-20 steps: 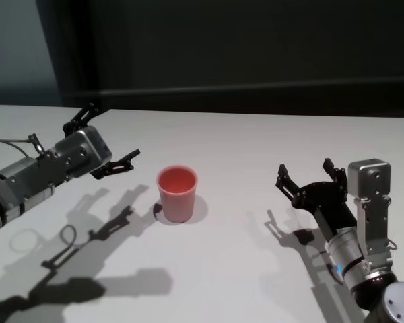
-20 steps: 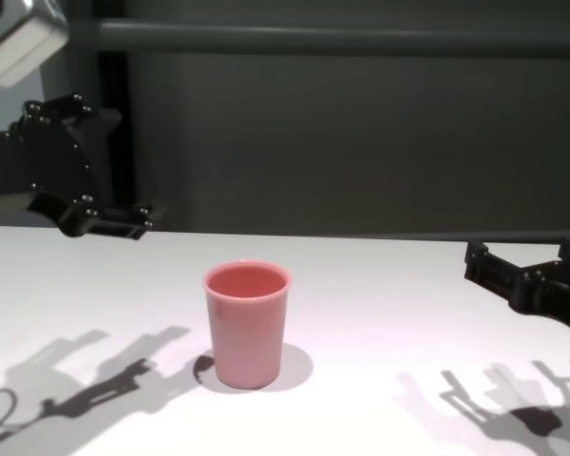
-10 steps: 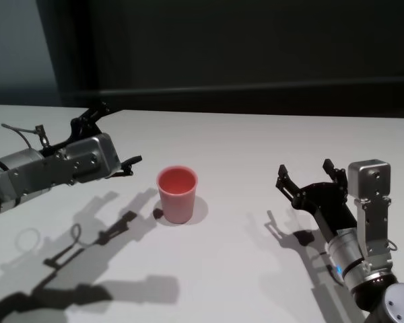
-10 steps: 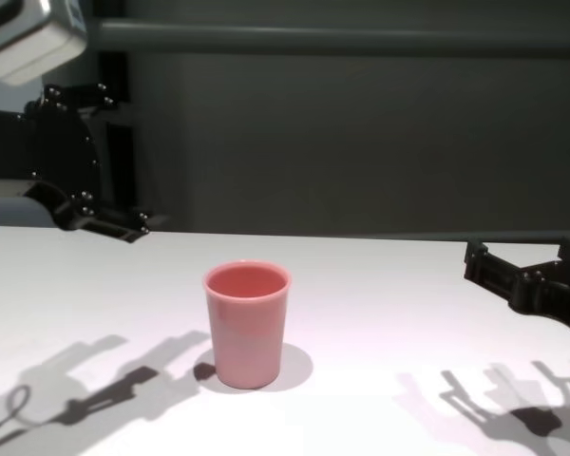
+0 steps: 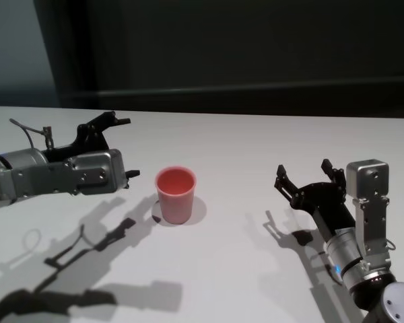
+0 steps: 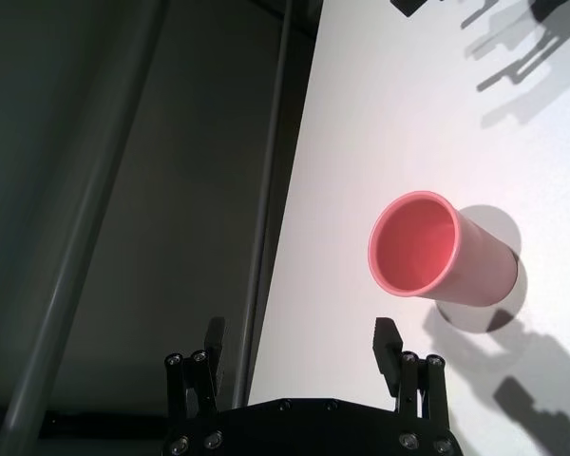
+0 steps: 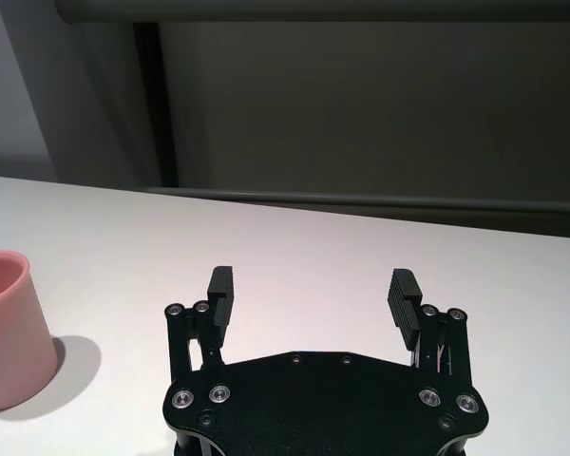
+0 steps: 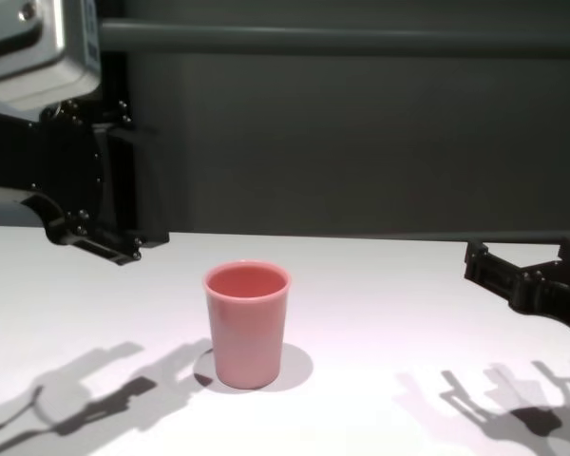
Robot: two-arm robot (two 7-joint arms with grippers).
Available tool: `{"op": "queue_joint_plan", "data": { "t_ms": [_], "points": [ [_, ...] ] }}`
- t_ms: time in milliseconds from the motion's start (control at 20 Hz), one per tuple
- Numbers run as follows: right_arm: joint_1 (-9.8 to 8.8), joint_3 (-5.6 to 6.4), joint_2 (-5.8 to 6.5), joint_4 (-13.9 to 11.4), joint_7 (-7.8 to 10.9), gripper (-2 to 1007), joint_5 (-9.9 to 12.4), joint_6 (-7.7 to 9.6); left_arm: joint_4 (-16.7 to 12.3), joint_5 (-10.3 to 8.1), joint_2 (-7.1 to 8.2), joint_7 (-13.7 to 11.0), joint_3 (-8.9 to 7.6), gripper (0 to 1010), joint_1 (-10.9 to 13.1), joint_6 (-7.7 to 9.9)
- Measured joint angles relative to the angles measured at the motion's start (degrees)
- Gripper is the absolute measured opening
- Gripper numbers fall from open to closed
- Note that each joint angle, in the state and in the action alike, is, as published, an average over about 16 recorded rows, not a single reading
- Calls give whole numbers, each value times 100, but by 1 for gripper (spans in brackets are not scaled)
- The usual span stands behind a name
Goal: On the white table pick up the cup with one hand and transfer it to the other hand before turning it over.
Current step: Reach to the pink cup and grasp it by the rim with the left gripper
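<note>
Cup [image 5: 176, 195] beside open left jaws

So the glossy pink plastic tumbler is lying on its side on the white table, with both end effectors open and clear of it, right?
Not quite. The glossy pink plastic tumbler stands upright, mouth up, on the white table, as the chest view shows. The left end effector and right end effector are indeed open and clear of it.
</note>
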Motion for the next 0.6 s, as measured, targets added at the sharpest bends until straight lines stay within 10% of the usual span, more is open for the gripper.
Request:
{"op": "queue_joint_plan", "data": {
  "t_ms": [600],
  "points": [
    [0,0,0,0,0,1000,0,0,-111,499,355,-658,611,1001,-478,138]
  ]
}}
